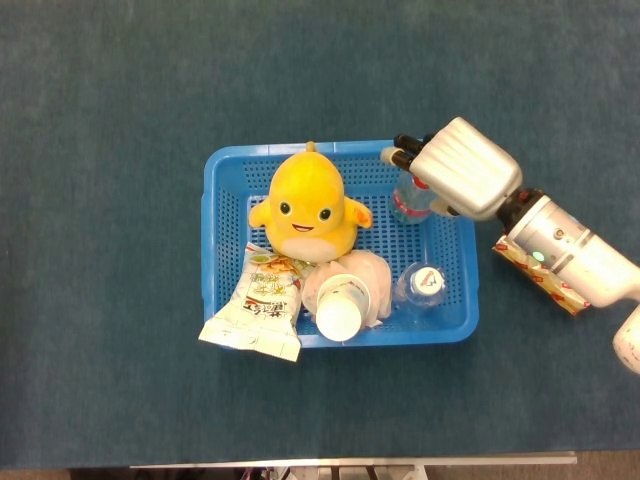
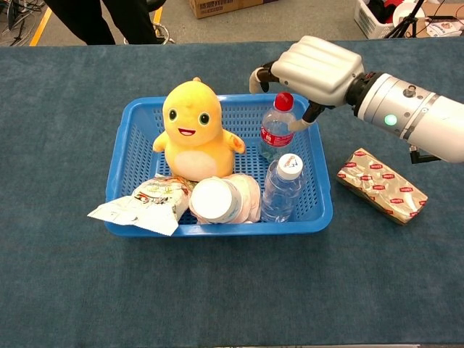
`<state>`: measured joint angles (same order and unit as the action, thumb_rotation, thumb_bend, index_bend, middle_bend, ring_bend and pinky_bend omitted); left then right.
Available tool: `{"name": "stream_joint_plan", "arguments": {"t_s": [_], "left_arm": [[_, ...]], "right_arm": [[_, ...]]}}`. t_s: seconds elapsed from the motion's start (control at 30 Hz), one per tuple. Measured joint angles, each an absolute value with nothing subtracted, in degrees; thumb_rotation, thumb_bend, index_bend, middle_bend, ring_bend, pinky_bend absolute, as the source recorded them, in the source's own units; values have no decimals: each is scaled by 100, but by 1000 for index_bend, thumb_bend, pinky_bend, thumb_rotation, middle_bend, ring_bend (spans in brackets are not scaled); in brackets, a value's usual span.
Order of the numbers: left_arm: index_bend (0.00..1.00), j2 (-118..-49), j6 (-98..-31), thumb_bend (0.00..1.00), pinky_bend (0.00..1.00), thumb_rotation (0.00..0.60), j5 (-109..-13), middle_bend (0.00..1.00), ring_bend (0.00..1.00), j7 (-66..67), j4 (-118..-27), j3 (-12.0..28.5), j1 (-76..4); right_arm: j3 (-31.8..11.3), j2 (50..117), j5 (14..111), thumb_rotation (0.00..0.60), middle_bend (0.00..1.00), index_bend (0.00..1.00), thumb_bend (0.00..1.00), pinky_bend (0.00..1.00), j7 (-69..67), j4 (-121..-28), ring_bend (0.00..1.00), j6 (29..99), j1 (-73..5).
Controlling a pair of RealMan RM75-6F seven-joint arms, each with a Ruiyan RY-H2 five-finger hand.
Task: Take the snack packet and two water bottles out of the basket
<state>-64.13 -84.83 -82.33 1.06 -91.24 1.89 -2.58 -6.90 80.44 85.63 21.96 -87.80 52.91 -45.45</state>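
A blue basket (image 1: 213, 235) (image 2: 119, 168) holds two water bottles. The red-capped bottle (image 2: 276, 132) (image 1: 409, 207) stands at its back right; the white-capped bottle (image 2: 281, 187) (image 1: 422, 284) stands at the front right. My right hand (image 1: 460, 168) (image 2: 313, 64) hovers over the red-capped bottle, fingers spread past its cap and thumb beside its shoulder, gripping nothing. A white-green snack bag (image 1: 257, 306) (image 2: 143, 204) hangs over the basket's front left rim. A red-gold snack packet (image 2: 382, 185) (image 1: 548, 283) lies on the table right of the basket. My left hand is out of sight.
A yellow plush toy (image 1: 308, 205) (image 2: 192, 125) sits at the basket's back middle. A pink-wrapped cup with a white lid (image 1: 344, 292) (image 2: 220, 199) lies in front of it. The table is covered in blue cloth. People and boxes are beyond the far edge.
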Motion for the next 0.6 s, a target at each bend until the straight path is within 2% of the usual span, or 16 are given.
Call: {"name": "stream_joint_plan", "arguments": {"t_s": [0.6], "left_arm": [[410, -6458, -8446, 139, 390, 600, -8264, 286, 210, 76, -9078, 180, -262]], "right_arm": [[-875, 7769, 7954, 600, 532, 446, 0, 922, 2034, -9081, 727, 4971, -4704]]}}
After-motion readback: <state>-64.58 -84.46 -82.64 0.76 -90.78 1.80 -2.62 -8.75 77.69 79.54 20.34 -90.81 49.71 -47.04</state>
